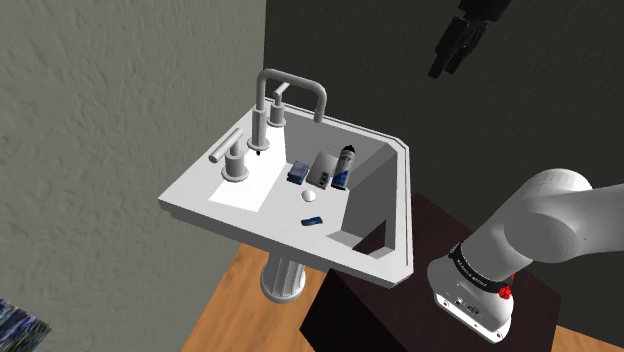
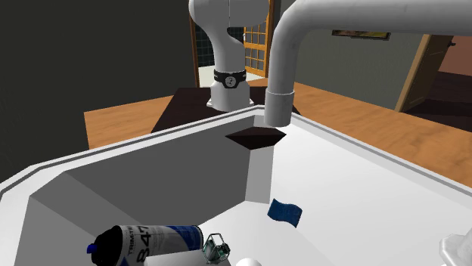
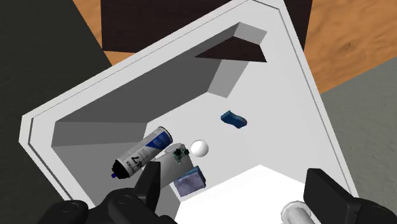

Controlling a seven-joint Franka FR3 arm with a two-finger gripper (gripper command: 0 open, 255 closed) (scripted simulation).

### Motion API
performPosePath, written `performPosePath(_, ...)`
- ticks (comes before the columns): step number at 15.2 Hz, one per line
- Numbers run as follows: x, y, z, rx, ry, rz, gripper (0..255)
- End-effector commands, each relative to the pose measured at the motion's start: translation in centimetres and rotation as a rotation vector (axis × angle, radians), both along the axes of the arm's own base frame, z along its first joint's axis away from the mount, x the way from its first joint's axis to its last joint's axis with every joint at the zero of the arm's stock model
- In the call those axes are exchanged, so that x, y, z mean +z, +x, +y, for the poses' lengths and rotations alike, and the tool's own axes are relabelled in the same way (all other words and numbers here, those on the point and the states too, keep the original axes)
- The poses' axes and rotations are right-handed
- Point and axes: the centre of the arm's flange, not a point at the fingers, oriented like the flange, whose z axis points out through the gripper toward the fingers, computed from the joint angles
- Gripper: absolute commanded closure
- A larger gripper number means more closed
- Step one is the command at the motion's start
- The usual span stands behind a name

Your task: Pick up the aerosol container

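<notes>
Against the sink's [image 3: 289, 76] basin wall, near a corner: aerosol container [image 3: 141, 153], lying down, black cap. Judged light, rigid, slippery, apt to roll; take across mid-body. Fingers [image 3: 149, 184] wide apart, empty, well above.

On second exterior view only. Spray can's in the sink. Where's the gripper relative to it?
Observer: The gripper is out of frame there, so its place relative to the spray can doesn't show.
Operator: Fingers?
Observer: In the wrist view the fingers stand apart, open, holding nothing.
Operator: Anything else near the can?
Observer: A blue-grey packet lies near it, close to the white ball.
</notes>
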Motion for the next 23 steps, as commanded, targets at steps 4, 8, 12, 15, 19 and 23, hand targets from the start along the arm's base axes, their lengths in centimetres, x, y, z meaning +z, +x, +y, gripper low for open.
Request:
performPosePath(4,-2.8,2.6,-1.5,-0.034,0.015,0.012,0)
performPosePath(8,-6.6,6.0,-3.6,-0.078,0.035,0.027,0)
performPosePath(12,-10.6,9.2,-5.7,-0.123,0.056,0.043,0)
performPosePath(15,-13.6,11.6,-7.4,-0.157,0.071,0.055,0)
performPosePath(19,-17.7,14.5,-9.6,-0.201,0.091,0.071,0)
performPosePath(23,-21.8,17.3,-11.9,-0.246,0.111,0.086,0)
